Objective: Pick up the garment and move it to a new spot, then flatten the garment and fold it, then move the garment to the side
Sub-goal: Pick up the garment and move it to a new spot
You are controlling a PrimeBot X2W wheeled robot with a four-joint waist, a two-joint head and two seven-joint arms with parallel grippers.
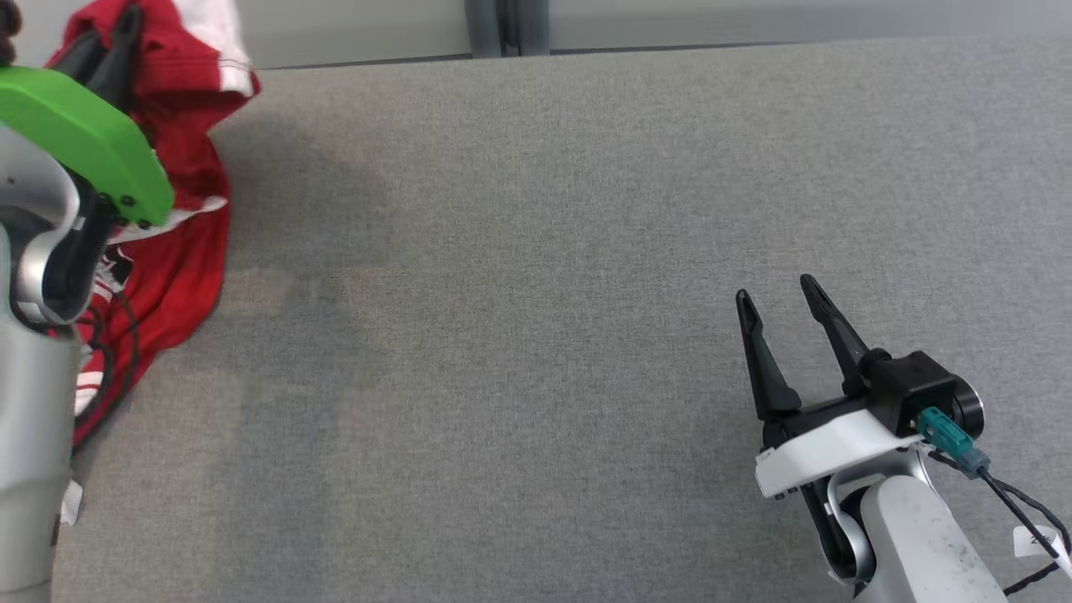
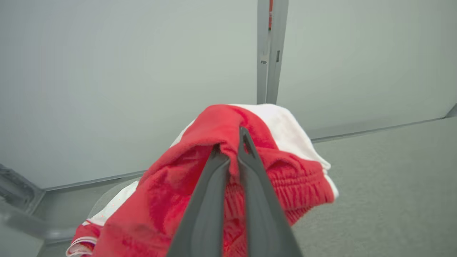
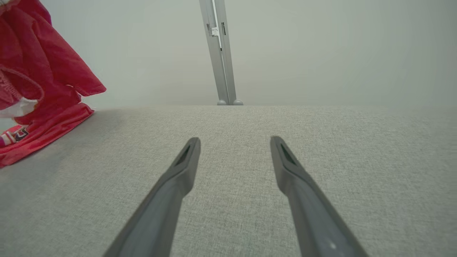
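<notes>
Bench [image 1: 536, 293]: one, grey, with a soft-looking top.
Garment [image 1: 180, 251]: one, red with white parts, bunched at the far left of the bench; top lifted, bottom lying on the bench.
Left arm [image 1: 33, 402]: reaches up along the left side, over the garment.
Right arm [image 1: 913, 519]: low on the right, well apart from the garment.
Left end effector [image 2: 230, 142]: pinched tight on a fold of the garment.
Right end effector [image 1: 779, 293]: spread wide, holding nothing.

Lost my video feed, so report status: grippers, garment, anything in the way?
Left gripper shut on red-and-white garment, upper part raised, lower part on the grey table. Right gripper open, holding nothing. No obstruction seen.
</notes>
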